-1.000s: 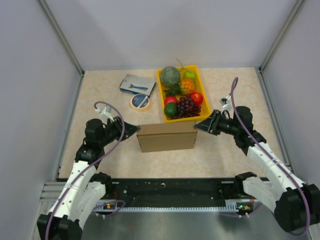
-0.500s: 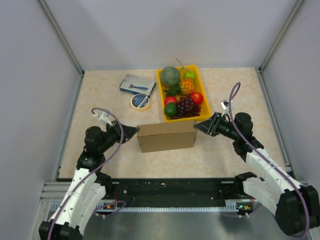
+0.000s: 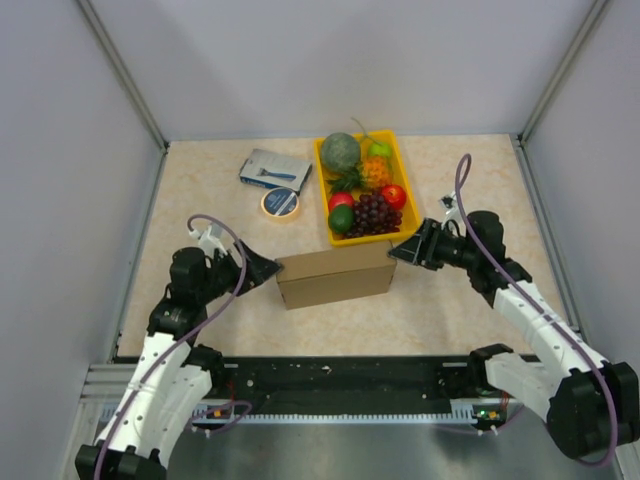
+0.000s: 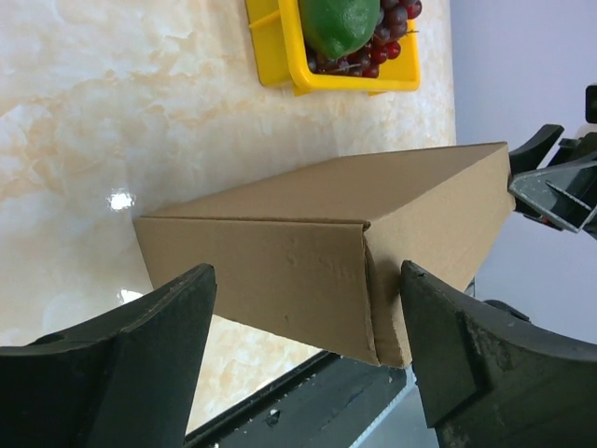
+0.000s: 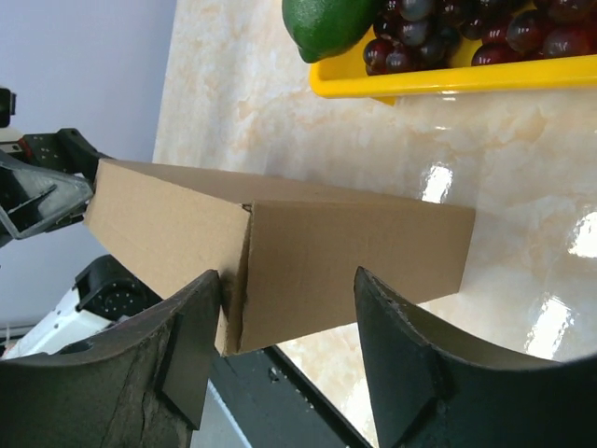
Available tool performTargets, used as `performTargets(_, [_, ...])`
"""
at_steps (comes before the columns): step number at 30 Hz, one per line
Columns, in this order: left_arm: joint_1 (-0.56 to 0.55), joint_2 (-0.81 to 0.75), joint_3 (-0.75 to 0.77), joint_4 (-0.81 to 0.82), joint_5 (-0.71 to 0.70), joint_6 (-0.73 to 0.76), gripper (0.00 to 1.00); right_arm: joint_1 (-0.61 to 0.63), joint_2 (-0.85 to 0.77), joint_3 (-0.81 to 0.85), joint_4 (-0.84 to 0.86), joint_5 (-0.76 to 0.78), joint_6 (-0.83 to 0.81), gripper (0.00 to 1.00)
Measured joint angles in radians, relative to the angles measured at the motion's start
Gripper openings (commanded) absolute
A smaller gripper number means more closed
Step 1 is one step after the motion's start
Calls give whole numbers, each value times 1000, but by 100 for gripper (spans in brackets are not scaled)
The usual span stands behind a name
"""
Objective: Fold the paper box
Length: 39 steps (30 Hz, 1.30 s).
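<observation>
The paper box [image 3: 335, 275] lies shut on the table as a flat brown cardboard block, skewed a little with its left end nearer to me. My left gripper [image 3: 268, 268] is at its left end and my right gripper [image 3: 400, 250] at its right end. In the left wrist view the box end [image 4: 280, 271] stands between the wide-open gripper [image 4: 308, 280], close against the right finger. In the right wrist view the gripper [image 5: 284, 280] is open around the other end [image 5: 345, 252], its left finger [image 5: 187, 336] close against the box's corner.
A yellow fruit tray [image 3: 363, 239] with grapes, a lime and other fruit sits just behind the box. A tape roll [image 3: 281, 204] and a blue-grey packet [image 3: 274, 167] lie at the back left. The black base rail [image 3: 350, 375] runs along the near edge, and walls enclose the table.
Both grippers have opened and let go of the box ends they were pinching. The box has turned slightly, its left end now nearer to me.
</observation>
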Motion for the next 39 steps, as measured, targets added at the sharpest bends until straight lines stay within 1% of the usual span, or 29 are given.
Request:
performTargets(3, [0,8,4,-8,37,3,85,-5,7,9,-29,-18,-10,62])
performTargets(7, [0,-11,-20,5,109,-5,85,-8,13,12,-44,-45,-17,61])
performTargets(11, [0,-54,-60,18,162,-23,78,-18,17,12,-55,-81,-17,58])
performTargets(12, [0,-62,-64,18,165,-26,75,-20,17,12,-56,-87,-17,57])
performTargets(13, [0,-71,-69,18,164,-31,67,-21,17,12,-57,-92,-18,57])
performTargets(15, [0,-90,-88,29,161,-47,59,-26,23,12,-58,-106,-17,55])
performTargets(16, [-3,-102,-99,45,158,-61,50,-28,26,12,-56,-111,-17,54])
performTargets(18, [-5,-122,-128,91,146,-88,40,-33,37,11,-44,-125,-15,52])
performTargets(19, [-5,-125,-139,122,131,-107,38,-36,44,10,-38,-136,-14,51])
performTargets(20, [-5,-123,-146,147,118,-120,33,-38,53,9,-26,-147,-13,49])
performTargets(22, [-5,-109,-163,213,92,-143,26,-45,77,3,1,-172,-5,48])
performTargets(24, [-5,-88,-167,249,77,-158,21,-51,104,2,31,-198,2,47])
performTargets(25, [-5,-78,-168,267,69,-159,20,-56,119,-2,52,-215,4,47])
performTargets(27, [-4,-65,-174,292,47,-162,20,-63,138,-8,83,-239,9,46])
performTargets(28, [-3,-64,-177,303,43,-162,23,-68,147,-11,100,-251,11,46])
performTargets(29, [-3,-64,-182,313,40,-162,32,-71,152,-17,117,-263,12,46])
performTargets(30, [-3,-64,-186,320,39,-162,47,-74,154,-23,129,-272,13,46])
performTargets(31, [-3,-64,-186,322,39,-162,58,-76,154,-28,135,-279,16,47])
performTargets(33, [-2,-66,-182,312,35,-150,68,-77,152,-31,142,-285,19,48])
performTargets(34, [0,-66,-180,290,34,-146,74,-77,151,-31,141,-285,19,51])
performTargets(36, [4,-70,-159,232,32,-135,78,-78,138,-29,126,-286,18,54])
performTargets(37, [4,-70,-142,193,28,-125,81,-79,133,-28,112,-285,18,57])
performTargets(39, [5,-63,-95,113,26,-100,82,-82,123,-21,79,-278,16,61])
